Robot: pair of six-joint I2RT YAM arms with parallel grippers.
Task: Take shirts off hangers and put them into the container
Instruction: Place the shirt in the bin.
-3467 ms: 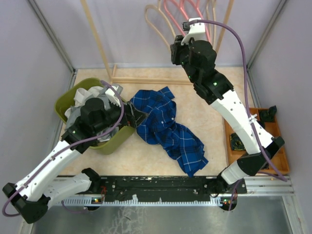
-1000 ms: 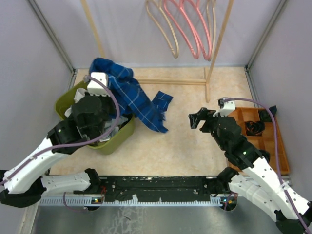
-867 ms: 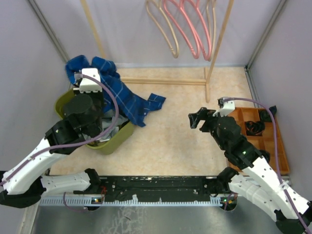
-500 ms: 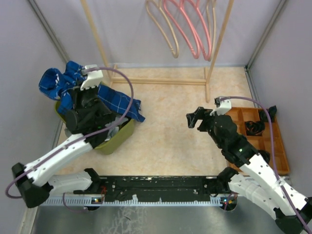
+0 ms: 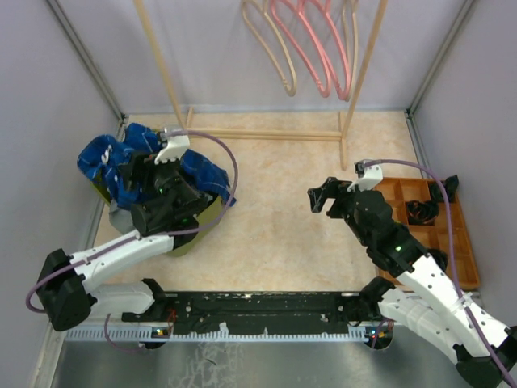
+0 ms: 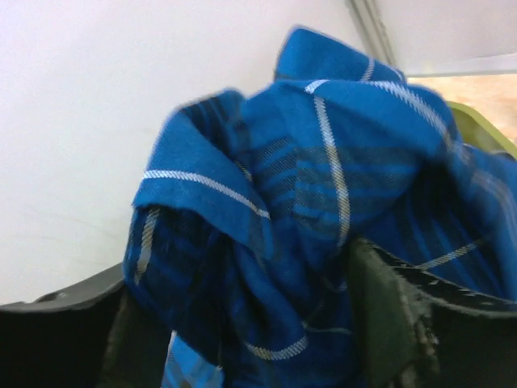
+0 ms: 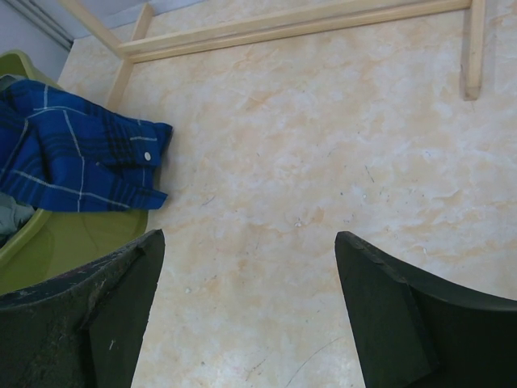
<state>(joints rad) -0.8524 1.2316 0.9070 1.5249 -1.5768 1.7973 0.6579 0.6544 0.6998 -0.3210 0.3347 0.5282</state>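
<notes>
Left end effector (image 6: 242, 323) spread around bunched blue shirt (image 5: 105, 162) over container (image 7: 73, 242), counter (image 5: 283, 234) far-left corner; right end effector (image 7: 246, 238) spread.

Bright, even light fills every view, leaving only soft shadows. The left wrist view blurs the blue shirt (image 6: 307, 242) close up.

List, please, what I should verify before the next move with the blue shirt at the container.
1. Left claw jaws apart: ok.
2. Blue shirt clear of its fingers: cannot tell; cloth bulges between them.
3. Blue shirt wholly inside the container: not ok; a cuff hangs over the rim.
4. Right claw open and empty: ok.
5. Hangers all bare: ok.
</notes>
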